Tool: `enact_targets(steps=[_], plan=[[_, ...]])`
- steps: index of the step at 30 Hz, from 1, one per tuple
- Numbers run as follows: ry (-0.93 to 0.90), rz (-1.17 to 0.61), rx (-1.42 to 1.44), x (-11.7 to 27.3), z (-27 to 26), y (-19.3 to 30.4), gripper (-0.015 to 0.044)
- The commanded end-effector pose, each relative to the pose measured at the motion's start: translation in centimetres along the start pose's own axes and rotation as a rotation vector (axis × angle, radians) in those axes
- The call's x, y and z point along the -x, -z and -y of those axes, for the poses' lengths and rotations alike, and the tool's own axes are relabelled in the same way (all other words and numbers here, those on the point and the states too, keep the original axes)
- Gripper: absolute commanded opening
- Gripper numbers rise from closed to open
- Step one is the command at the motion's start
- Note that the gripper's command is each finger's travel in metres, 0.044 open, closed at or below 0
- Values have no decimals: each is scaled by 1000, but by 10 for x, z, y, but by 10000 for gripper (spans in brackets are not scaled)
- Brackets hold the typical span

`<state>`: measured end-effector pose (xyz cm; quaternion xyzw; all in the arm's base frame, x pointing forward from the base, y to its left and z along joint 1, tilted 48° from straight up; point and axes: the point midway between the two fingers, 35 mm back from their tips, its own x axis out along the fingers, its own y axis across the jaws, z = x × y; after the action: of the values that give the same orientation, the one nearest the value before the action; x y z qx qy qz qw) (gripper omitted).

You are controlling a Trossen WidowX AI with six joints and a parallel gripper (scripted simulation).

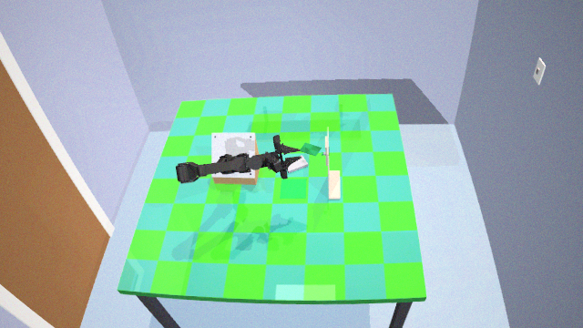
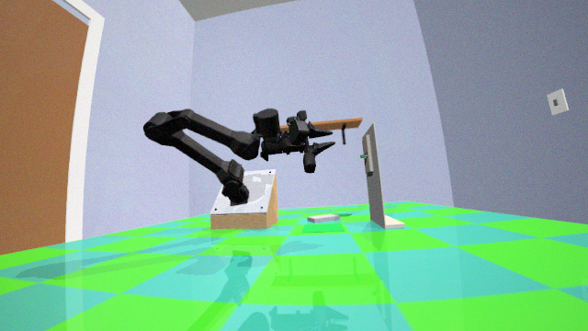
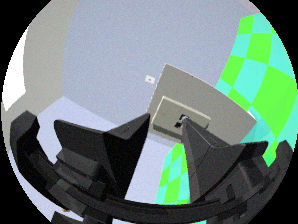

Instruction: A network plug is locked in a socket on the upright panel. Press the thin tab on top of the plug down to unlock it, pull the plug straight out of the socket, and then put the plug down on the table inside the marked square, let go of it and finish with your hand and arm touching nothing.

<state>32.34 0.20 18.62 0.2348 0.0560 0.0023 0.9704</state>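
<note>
Top view: your arm (image 1: pixel 209 168) (image 2: pixel 207 129) reaches from left of center toward the middle. Your gripper (image 1: pixel 293 157) (image 2: pixel 333 138) (image 3: pixel 166 120) is partly open, nothing held; exterior has it right of center, raised. Wrist view: fingertips apart, both near center.
</note>
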Motion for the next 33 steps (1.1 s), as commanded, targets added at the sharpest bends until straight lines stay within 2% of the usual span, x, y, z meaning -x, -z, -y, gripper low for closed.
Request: enact_targets(steps=[1, 8, 14, 33], plan=[[13, -35, -100, 3, 13, 25, 156], [47, -86, -263, 15, 33, 62, 156], [50, -91, -278, 16, 35, 65, 156], [49, -88, -278, -38, 40, 56, 156]])
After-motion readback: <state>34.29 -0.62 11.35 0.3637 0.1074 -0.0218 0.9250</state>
